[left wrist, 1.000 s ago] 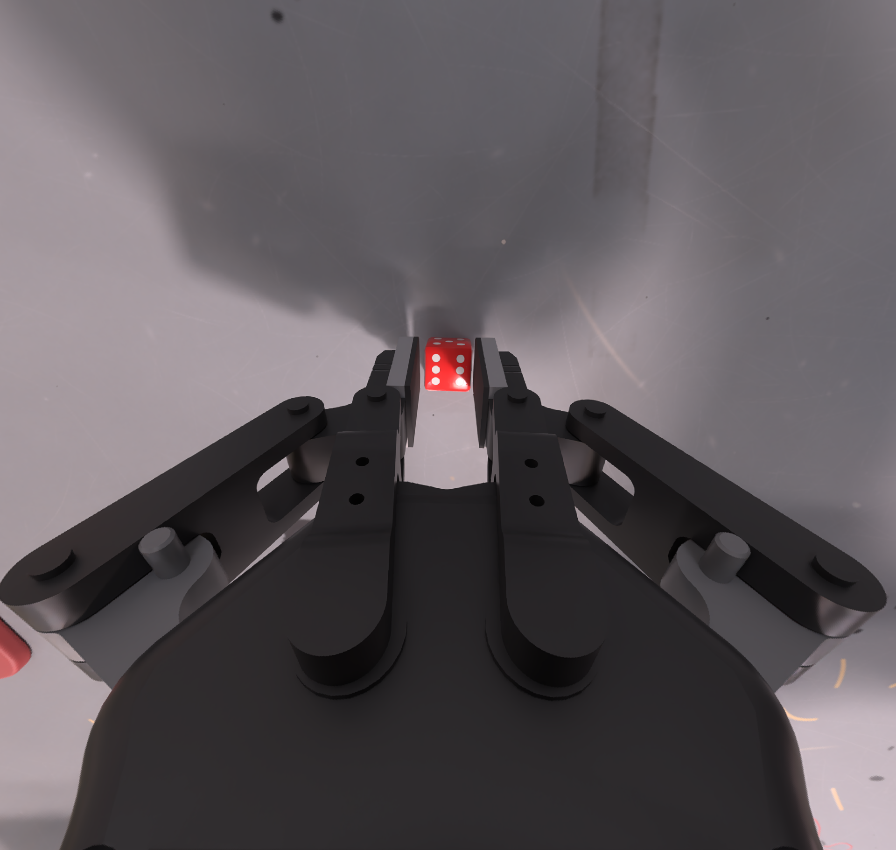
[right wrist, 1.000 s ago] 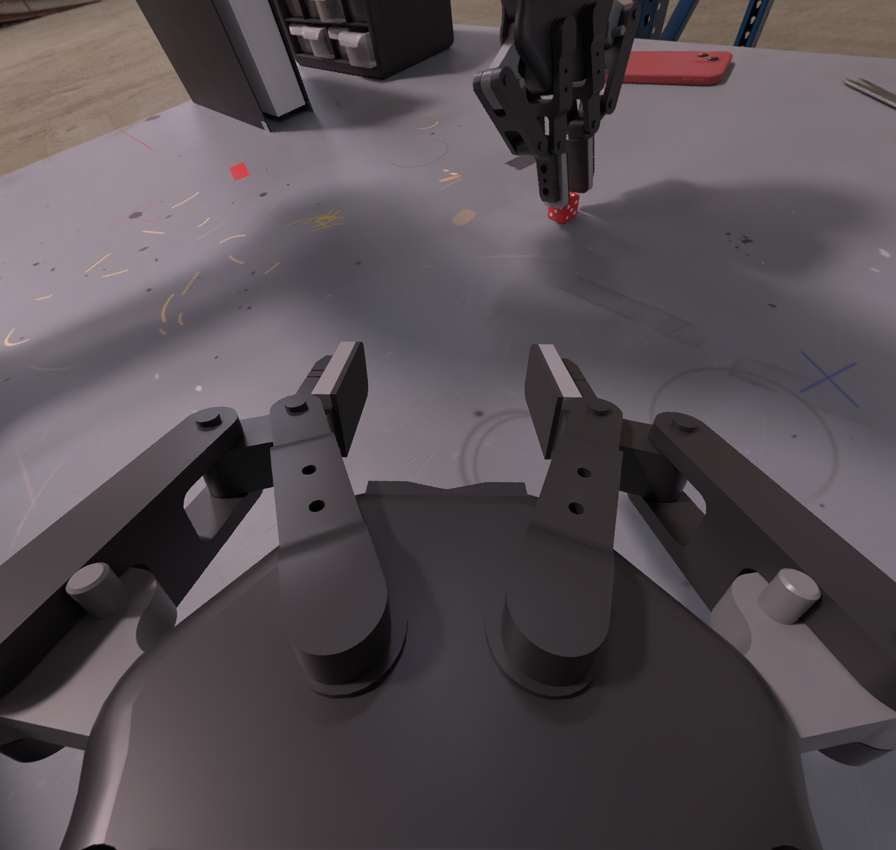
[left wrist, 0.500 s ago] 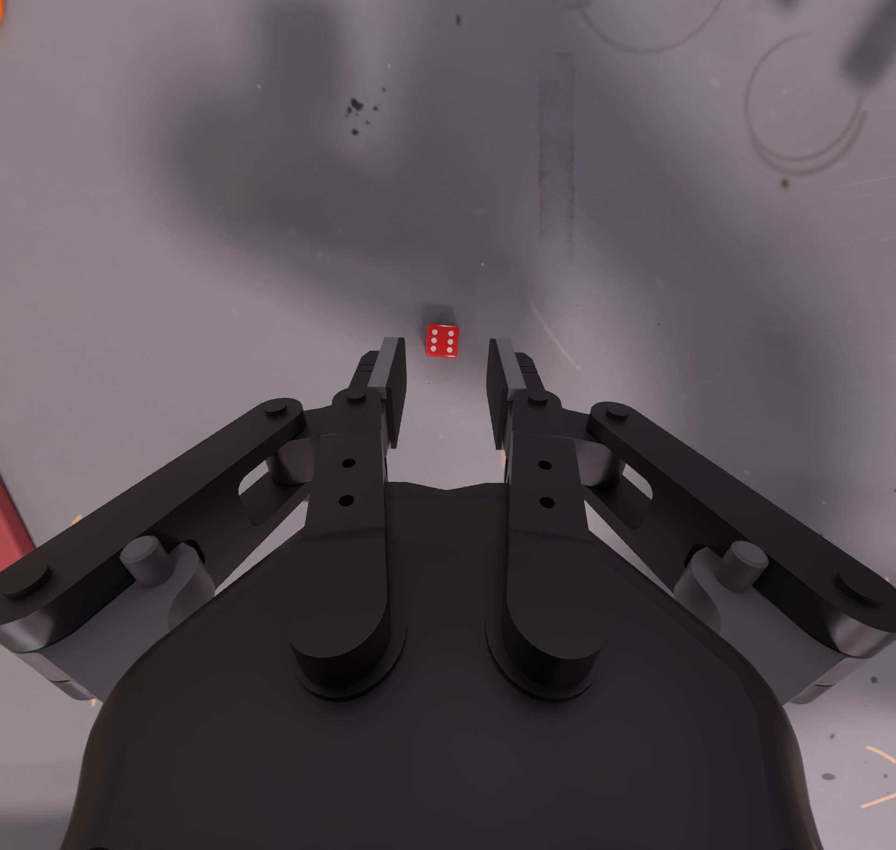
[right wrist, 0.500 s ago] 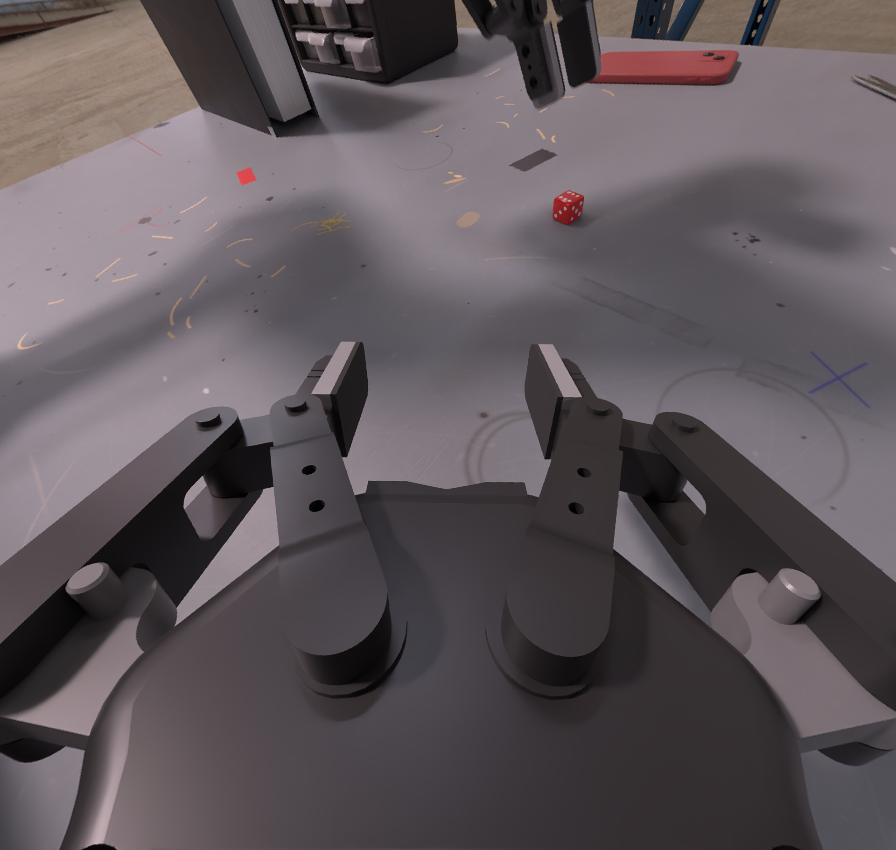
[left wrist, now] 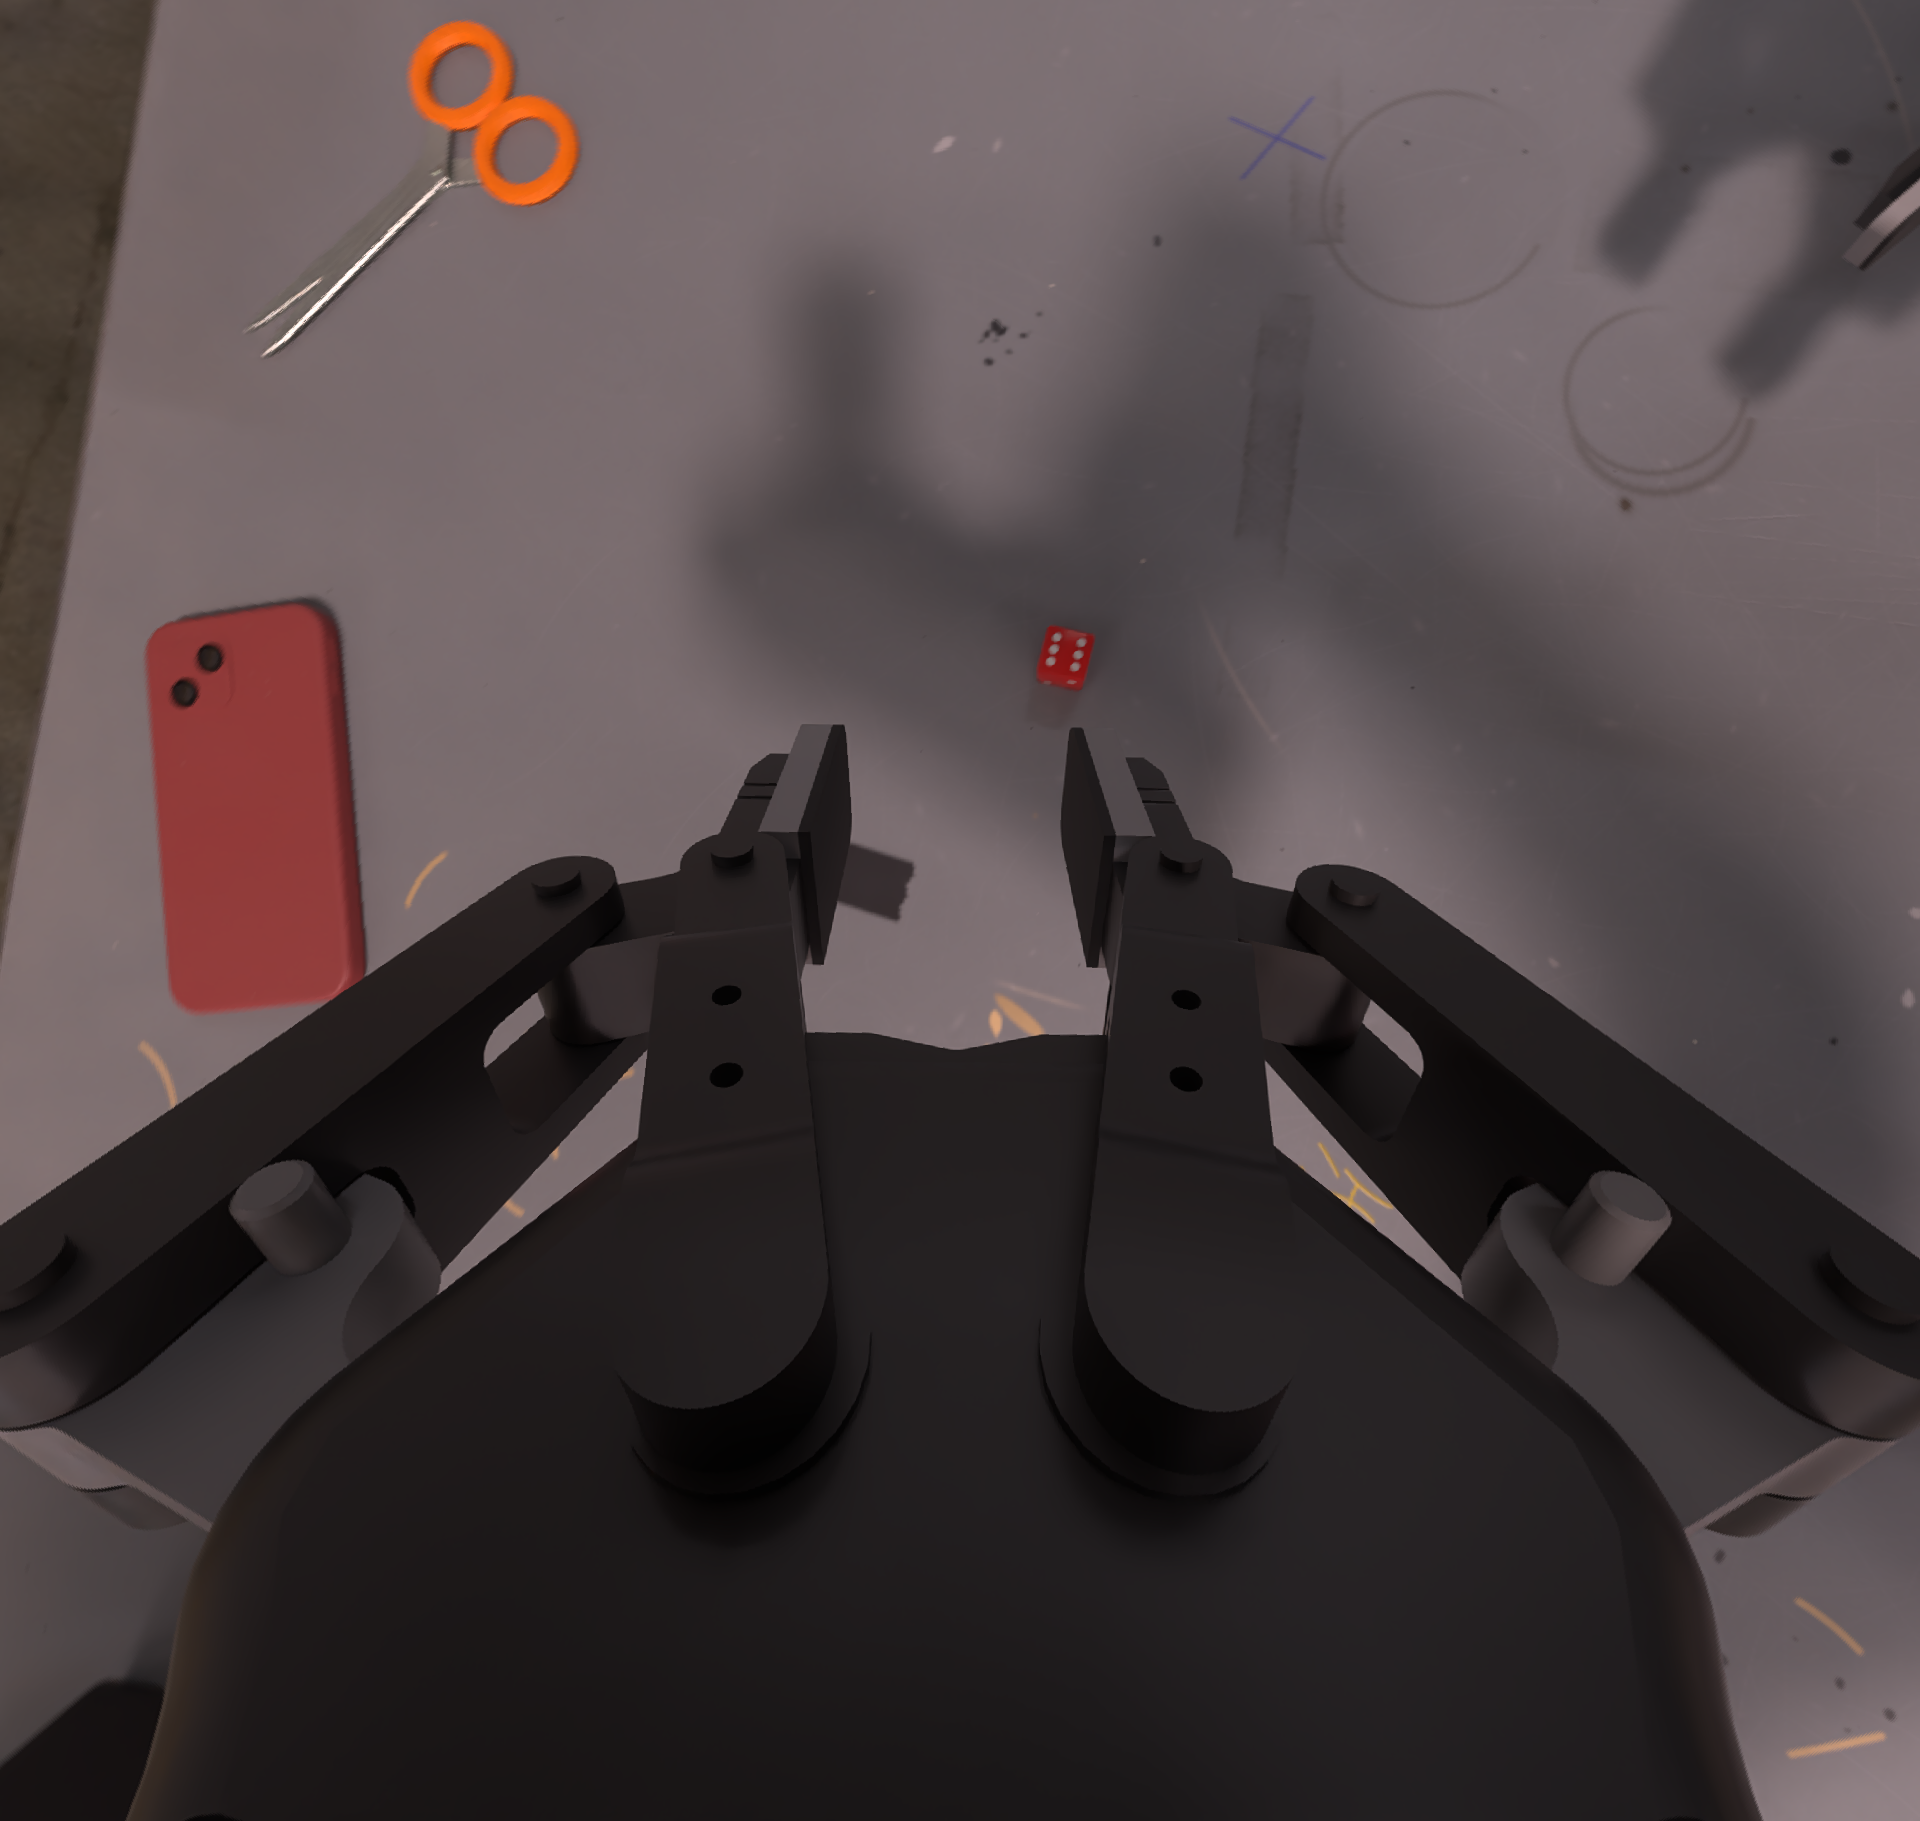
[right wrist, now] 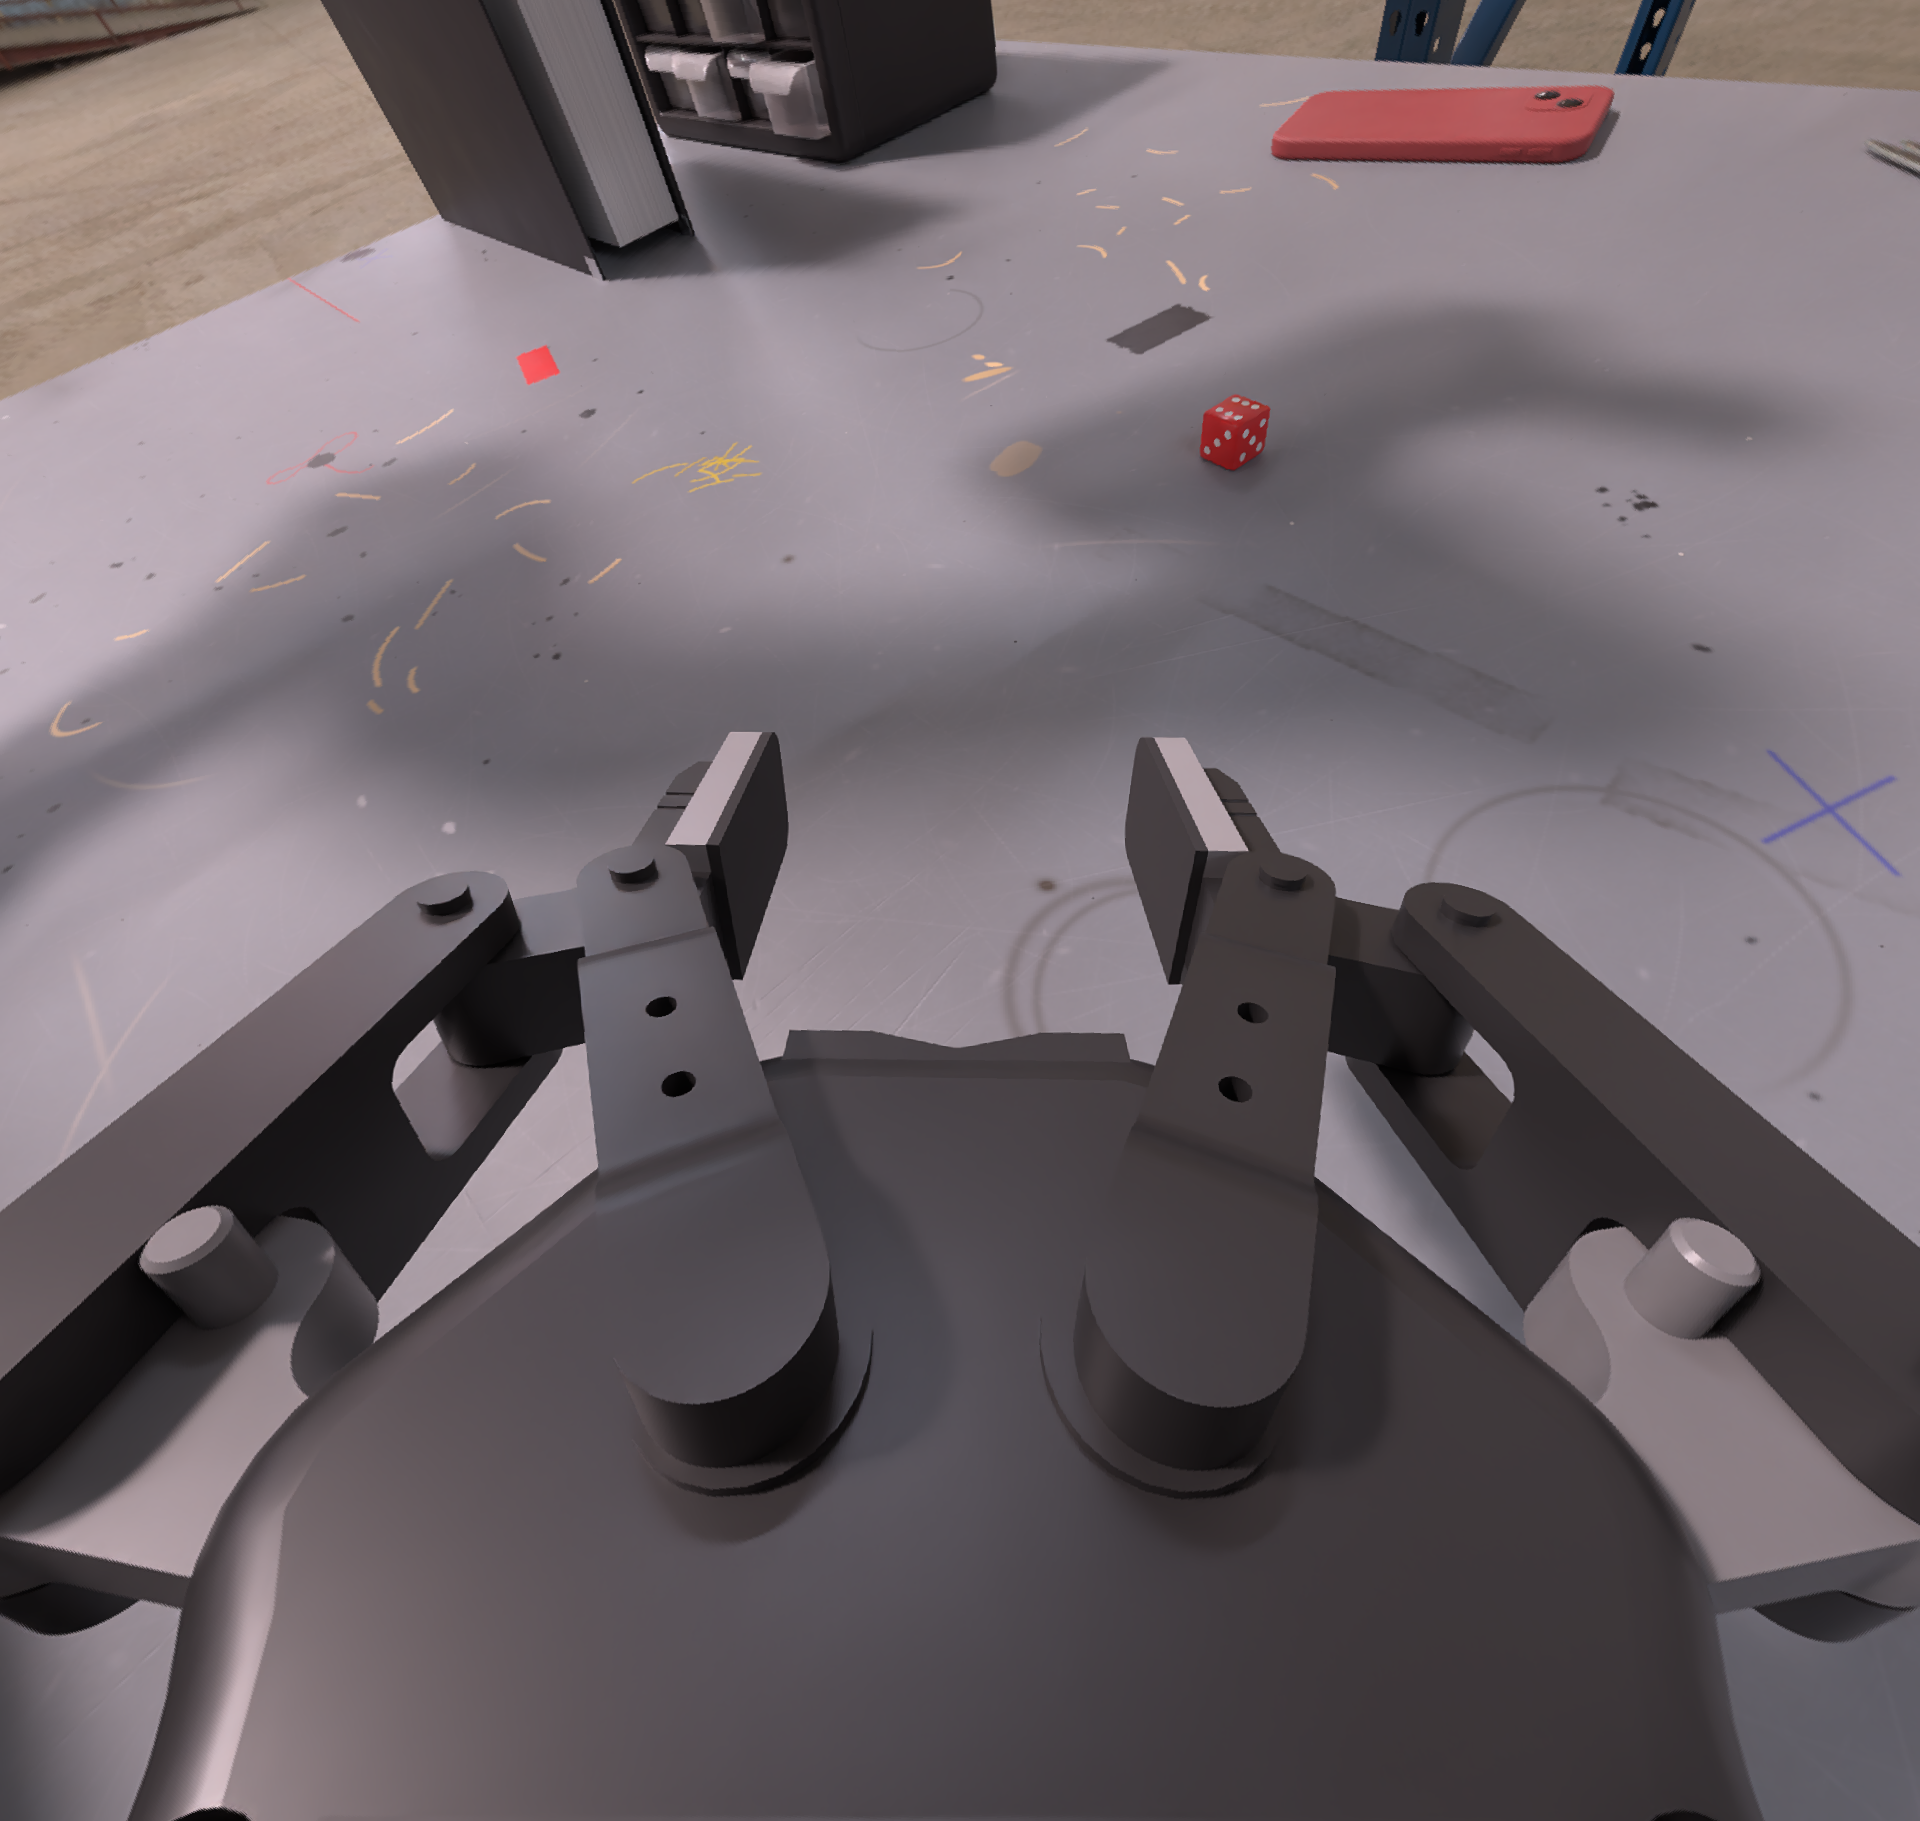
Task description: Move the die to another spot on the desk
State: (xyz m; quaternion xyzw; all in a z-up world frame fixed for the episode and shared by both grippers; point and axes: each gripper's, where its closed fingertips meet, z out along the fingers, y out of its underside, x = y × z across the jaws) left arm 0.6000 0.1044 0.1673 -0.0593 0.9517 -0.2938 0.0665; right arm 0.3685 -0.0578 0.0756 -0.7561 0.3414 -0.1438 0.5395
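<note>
1. While the left gripper (left wrist: 956, 743) hangs high above the desk (left wrist: 623, 483), its jaws stand apart with nothing between them; the red die (left wrist: 1065, 657) lies on the surface just past the right fingertip, right of frame centre, six face up, touching neither finger.
2. Right wrist view: die (right wrist: 1234, 432) sits alone on the desk (right wrist: 831, 628) in the upper-right-centre of the frame, inside a soft arm shadow, well apart from all other items. The left gripper does not show in this view.
3. Right gripper (right wrist: 956, 763) is spread wide and empty, low over the near part of the desk, far from the die.
4. Other items, none near the die: red phone (left wrist: 255, 805) at the left edge of the left view (upper right in the right view (right wrist: 1444, 122)); orange-handled scissors (left wrist: 436, 161) in the upper left; a dark drawer cabinet (right wrist: 790, 15) at top centre of the right view, with a dark slab-like block (right wrist: 520, 67) leaning beside it.
5. Progress, as judged: the die is free on the desk and no gripper holds it. If this spot is the new one, only retreat of the arm is left. The pictures alone cannot confirm that it differs from the start spot.
</note>
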